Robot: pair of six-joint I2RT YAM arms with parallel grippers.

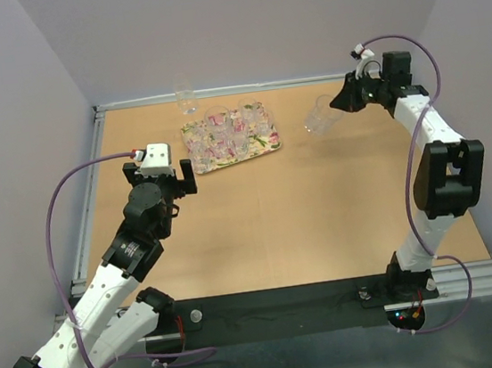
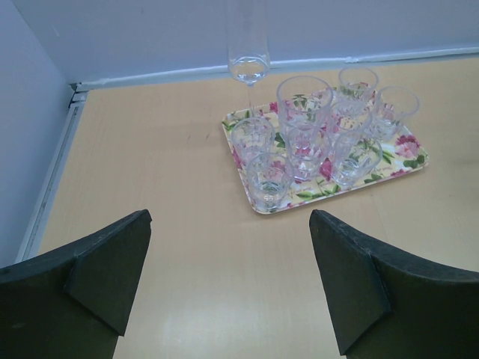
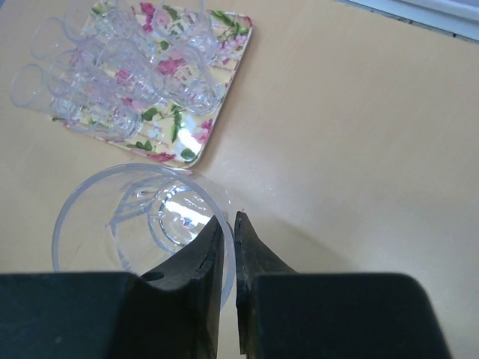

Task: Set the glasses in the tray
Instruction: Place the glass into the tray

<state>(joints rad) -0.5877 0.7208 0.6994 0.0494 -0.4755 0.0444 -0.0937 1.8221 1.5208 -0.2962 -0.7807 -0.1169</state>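
Tall glass (image 2: pixel 248 66): upper part runs off the top edge of the left wrist view, so the rim is never seen.
Tray (image 3: pixel 191 146): one end is clipped by the top edge in the right wrist view.
Tumbler (image 3: pixel 112 217): its near wall is hidden behind the right claw (image 3: pixel 228 218).
Glasses (image 1: pixel 226 132) on the tray: from above they overlap, clear on clear, and the count is unsure.

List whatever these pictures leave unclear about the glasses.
- Count of glasses on the tray: clear walls overlap in both wrist views; too small in the top view.
- Tall glass behind the tray: upper part cut by the left wrist view's top edge.
- Held glass: near side hidden by the right gripper.
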